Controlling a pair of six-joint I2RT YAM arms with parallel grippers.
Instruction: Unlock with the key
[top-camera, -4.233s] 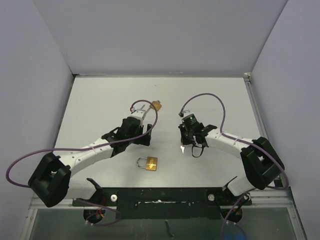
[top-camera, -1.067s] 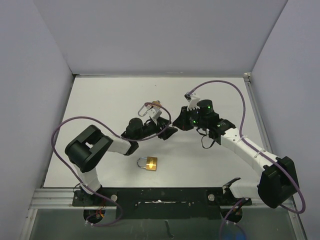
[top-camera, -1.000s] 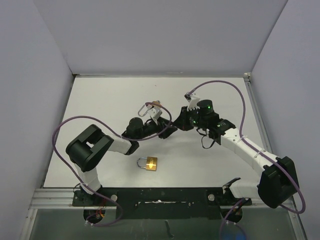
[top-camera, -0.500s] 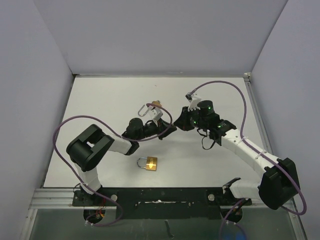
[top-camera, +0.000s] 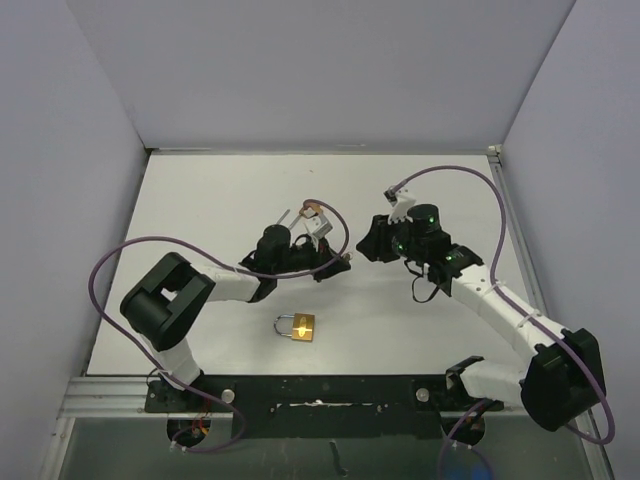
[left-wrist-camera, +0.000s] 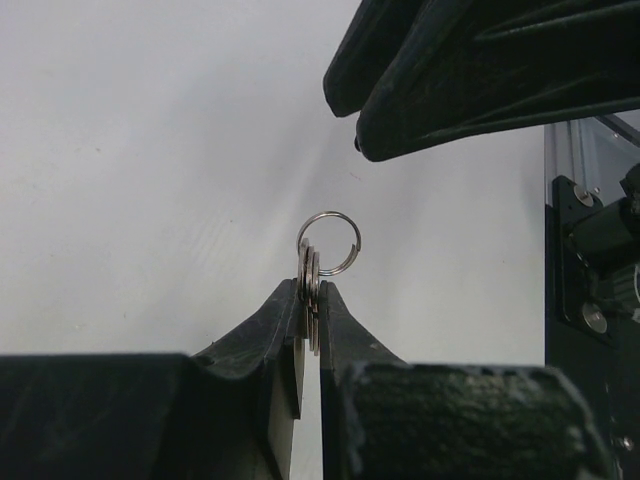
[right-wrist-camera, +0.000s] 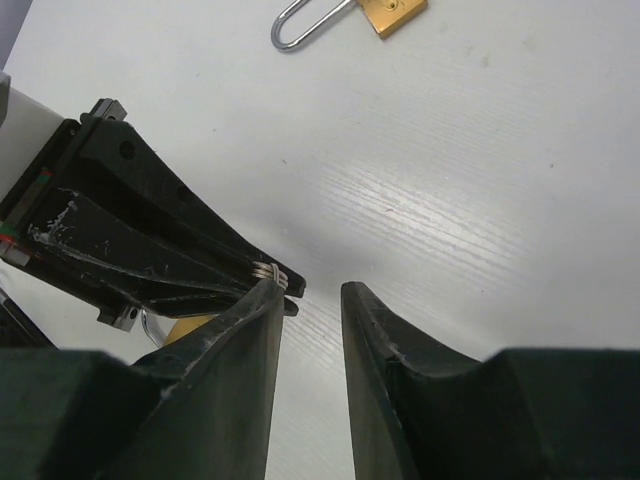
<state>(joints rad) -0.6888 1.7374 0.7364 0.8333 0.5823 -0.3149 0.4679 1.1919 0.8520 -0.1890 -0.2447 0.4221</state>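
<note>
Right fingers (right-wrist-camera: 232, 385) have parted and drawn back, while left fingers (left-wrist-camera: 262, 335) clamp the key (left-wrist-camera: 312, 300).

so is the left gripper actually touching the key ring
Touching. The left wrist view shows the key ring pinched between the closed tips of the left gripper, its loop sticking out above them.

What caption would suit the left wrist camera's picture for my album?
Left end effector pinching a silver metal key ring, right end effector open close by.
</note>
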